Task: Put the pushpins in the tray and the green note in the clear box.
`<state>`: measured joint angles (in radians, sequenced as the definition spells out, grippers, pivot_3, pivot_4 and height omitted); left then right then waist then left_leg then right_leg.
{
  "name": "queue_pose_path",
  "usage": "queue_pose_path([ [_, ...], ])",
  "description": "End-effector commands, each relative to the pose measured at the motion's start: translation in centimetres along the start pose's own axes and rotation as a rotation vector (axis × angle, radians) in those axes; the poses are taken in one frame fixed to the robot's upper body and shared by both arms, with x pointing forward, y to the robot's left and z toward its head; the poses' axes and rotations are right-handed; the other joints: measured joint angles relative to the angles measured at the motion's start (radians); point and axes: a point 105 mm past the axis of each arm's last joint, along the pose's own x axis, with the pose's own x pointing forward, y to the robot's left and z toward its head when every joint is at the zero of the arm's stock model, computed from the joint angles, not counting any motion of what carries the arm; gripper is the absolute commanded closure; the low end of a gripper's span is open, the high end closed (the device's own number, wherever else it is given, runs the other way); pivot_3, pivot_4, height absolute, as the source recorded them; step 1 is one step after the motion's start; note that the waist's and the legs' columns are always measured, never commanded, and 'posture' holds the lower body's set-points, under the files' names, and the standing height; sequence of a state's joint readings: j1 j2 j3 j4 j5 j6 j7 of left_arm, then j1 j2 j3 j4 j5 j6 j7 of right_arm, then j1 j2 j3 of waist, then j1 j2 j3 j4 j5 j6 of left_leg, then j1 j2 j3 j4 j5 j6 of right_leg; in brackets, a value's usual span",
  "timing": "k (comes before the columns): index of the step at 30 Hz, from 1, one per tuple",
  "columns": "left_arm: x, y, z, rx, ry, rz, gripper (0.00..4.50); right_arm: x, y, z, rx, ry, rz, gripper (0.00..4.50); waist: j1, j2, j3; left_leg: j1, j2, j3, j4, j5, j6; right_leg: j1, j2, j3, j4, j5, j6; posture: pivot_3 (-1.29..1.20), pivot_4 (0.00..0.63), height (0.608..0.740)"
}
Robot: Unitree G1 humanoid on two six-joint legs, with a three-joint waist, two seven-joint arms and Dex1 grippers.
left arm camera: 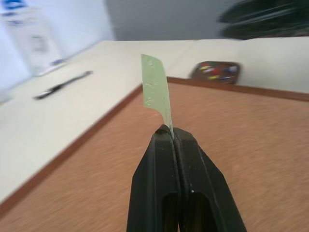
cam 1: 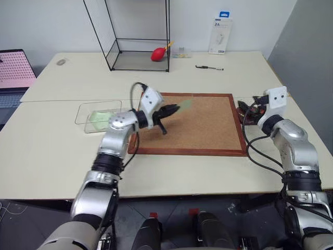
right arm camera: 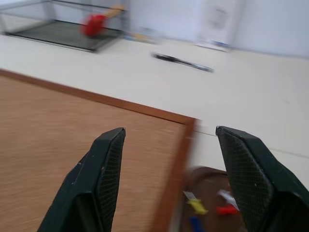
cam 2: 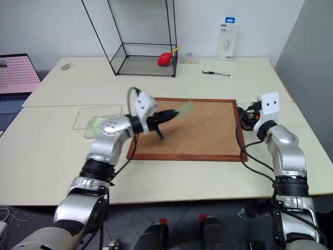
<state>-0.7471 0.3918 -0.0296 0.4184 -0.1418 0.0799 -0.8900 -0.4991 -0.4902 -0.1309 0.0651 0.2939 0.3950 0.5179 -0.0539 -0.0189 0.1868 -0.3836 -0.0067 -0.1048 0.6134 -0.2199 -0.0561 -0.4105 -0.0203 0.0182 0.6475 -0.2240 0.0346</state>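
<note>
Two grippers work apart. Left gripper [left arm camera: 171, 131] is clenched on the green note [left arm camera: 156, 88] by one edge, lifted above the corkboard [cam 1: 208, 125]. Clear box [cam 1: 86, 112] waits off the board's left edge. Right gripper [right arm camera: 171, 145], released, hangs over the tray [right arm camera: 207, 181] of pushpins [right arm camera: 198, 207] beside the board's right edge.

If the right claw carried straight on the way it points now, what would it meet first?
Probably the corkboard. The right claw, jaws open, points past the tray of pushpins beneath it and across the board's wooden frame. Height above the cork is unclear, so it may skim over it toward the pen and the wall.
</note>
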Motion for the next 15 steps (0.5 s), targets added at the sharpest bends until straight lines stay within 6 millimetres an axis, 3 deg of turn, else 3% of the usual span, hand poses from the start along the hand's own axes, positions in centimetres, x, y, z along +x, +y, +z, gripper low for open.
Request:
queue_pose_path([
  [1, -3.5, 3.0, 1.3, 0.076, 0.042, 0.136, 4.50, -0.5, 5.2, 2.7, -0.036, -0.077, 0.268, 1.32, -0.003, 0.000, 0.000, 0.001, 0.000, 0.000, 0.000, 0.000, 0.000, 0.000, 0.000, 0.000, 0.000, 0.000, 0.000, 0.00, 0.150, 0.740],
  [6, -9.0, 6.4, 0.8, 0.147, 0.211, 0.308, 4.50, -0.5, 9.7, 3.4, -0.047, -0.084, 0.465, 1.32, -0.004, 0.000, 0.000, 0.001, 0.001, -0.001, 0.000, 0.000, 0.000, 0.000, 0.001, -0.001, 0.001, 0.000, 0.000, 0.00, 0.150, 0.740],
  [12, -14.7, 9.1, 0.0, 0.170, 0.382, 0.459, 4.50, -0.5, 12.8, 4.2, -0.042, -0.099, 0.599, 1.32, 0.005, 0.000, 0.000, 0.000, 0.000, -0.001, 0.000, 0.000, 0.000, 0.000, 0.000, -0.001, -0.001, 0.000, 0.000, 0.00, 0.150, 0.740],
  [15, -16.2, 10.1, -0.9, 0.175, 0.441, 0.519, 4.50, -0.4, 13.8, 4.6, -0.042, -0.109, 0.640, 1.32, 0.008, 0.000, 0.000, 0.000, 0.000, -0.001, 0.000, 0.000, 0.000, 0.000, 0.000, -0.002, -0.001, 0.000, 0.000, 0.00, 0.150, 0.740],
])
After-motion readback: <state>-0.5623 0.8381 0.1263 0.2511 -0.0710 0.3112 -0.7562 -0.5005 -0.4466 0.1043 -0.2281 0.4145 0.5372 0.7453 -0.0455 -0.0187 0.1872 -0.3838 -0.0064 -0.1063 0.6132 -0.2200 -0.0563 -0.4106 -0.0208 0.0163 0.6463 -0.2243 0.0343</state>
